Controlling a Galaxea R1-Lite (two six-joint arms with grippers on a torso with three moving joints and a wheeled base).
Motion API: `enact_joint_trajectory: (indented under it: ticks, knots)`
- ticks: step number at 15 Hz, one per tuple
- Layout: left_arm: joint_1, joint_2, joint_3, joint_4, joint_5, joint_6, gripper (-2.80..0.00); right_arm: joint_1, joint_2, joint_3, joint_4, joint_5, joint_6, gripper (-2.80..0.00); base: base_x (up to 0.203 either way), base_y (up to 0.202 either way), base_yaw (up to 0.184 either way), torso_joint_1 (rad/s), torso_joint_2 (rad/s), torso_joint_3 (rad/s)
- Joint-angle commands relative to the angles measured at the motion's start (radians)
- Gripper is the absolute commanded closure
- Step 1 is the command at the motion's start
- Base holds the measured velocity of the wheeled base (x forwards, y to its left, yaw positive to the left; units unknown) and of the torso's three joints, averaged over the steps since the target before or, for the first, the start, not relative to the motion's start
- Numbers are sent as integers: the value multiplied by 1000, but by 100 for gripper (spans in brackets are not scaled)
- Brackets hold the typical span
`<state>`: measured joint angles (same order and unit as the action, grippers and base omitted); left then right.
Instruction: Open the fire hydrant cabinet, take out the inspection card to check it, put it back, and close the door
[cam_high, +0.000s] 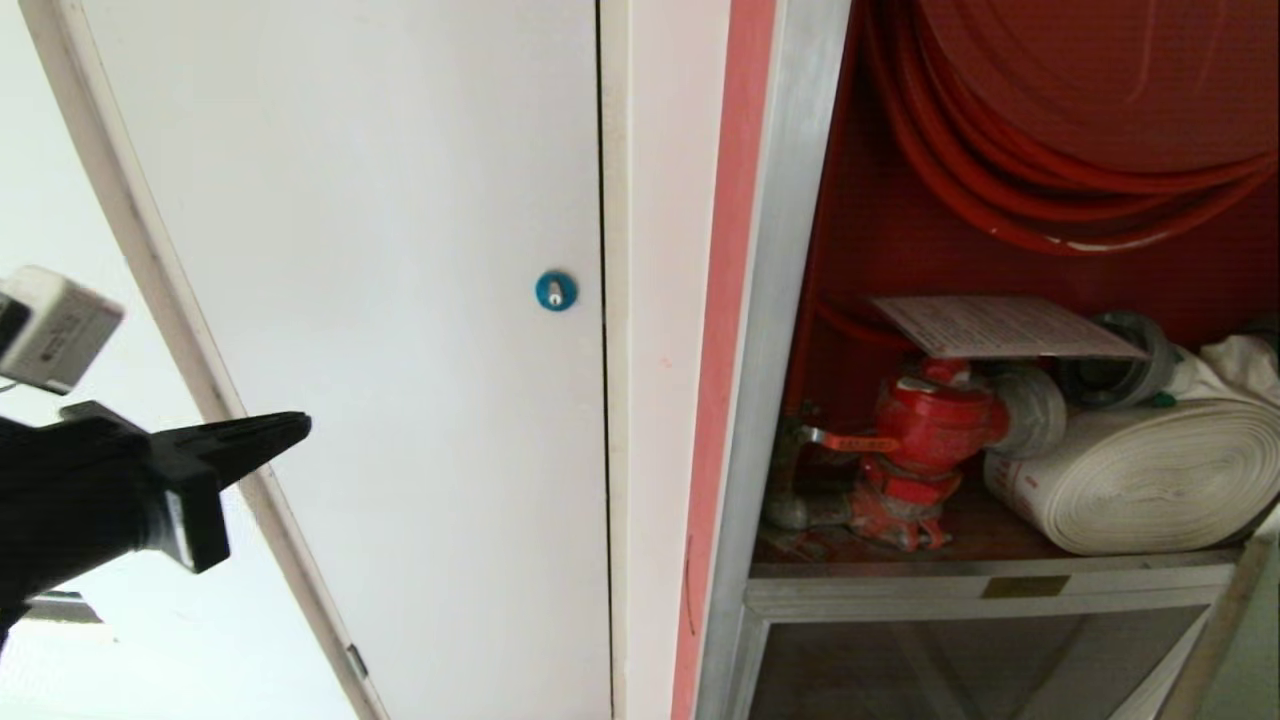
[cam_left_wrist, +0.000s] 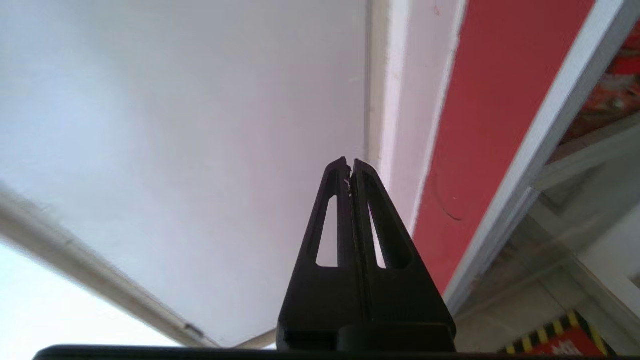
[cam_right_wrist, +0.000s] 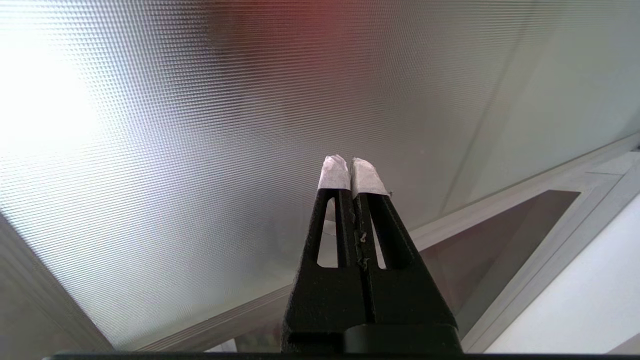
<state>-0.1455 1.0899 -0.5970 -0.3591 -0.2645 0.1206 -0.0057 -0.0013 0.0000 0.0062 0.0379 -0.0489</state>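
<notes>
Small black print runs in rows across the flat white rectangular inspection card (cam_high: 1005, 327), too fine to read. A small brass-coloured plate (cam_high: 1023, 587) on the shelf edge and the embossed marks on the red valve (cam_high: 920, 440) are likewise illegible.

The tall silver aluminium-framed fire hydrant cabinet (cam_high: 775, 300) stands open on the right of the head view, its red interior exposed. The card lies flat on top of the valve, beneath the red hose reel (cam_high: 1080, 110) and beside the white rolled hose (cam_high: 1140, 475).

The black left gripper (cam_high: 290, 428) (cam_left_wrist: 349, 167), fingers pressed together and empty, hangs well apart from the card, at the left before the plain white door with a blue round lock (cam_high: 556, 290).

The right gripper (cam_right_wrist: 350, 167), its white-taped tips also pressed together and holding nothing, points at a ribbed frosted glass panel (cam_right_wrist: 200, 125).
</notes>
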Motion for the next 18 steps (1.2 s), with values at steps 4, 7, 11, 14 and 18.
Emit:
enact_joint_trajectory:
  ticks: [4,7,11,14,18]
  knots:
    - [195,-268,147,-1,-1,-3,0,0,0,1,0,0,0,0,0,0,0,0,0,0]
    - [216,-425,235,8,-7,-6,0,0,0,2,0,0,0,0,0,0,0,0,0,0]
    - [217,-633,338,85,-8,-7,0,0,0,2,0,0,0,0,0,0,0,0,0,0]
    - [168,-748,349,168,-1,-7,0,0,0,0,0,0,0,0,0,0,0,0,0,0]
    - [168,-866,375,231,4,-9,0,0,0,2,0,0,0,0,0,0,0,0,0,0]
